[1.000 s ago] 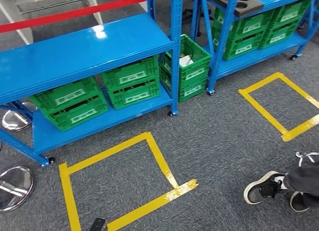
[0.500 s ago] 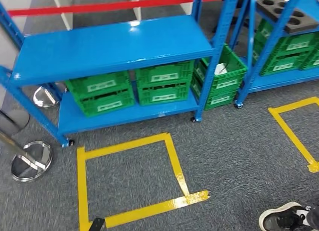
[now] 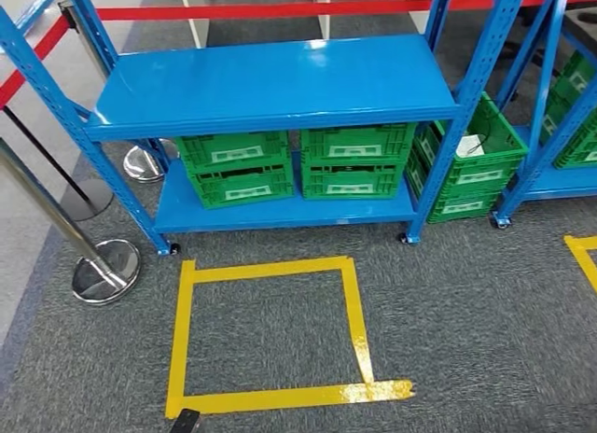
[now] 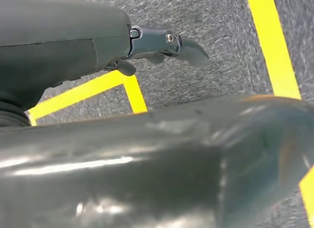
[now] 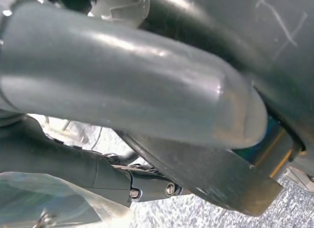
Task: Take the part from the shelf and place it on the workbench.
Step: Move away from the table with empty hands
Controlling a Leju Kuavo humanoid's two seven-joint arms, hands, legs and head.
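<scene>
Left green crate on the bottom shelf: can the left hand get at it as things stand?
Probably not yet. The left hand hangs low over the carpet by the yellow tape, and the crate sits under the top shelf, across the taped square. Nothing blocks the way; the robot looks too far back.

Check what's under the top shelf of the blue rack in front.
Under the top shelf, the lower shelf holds two stacks of green crates side by side, labels facing out. Their contents are hidden by the crate walls and the shelf above.
</scene>
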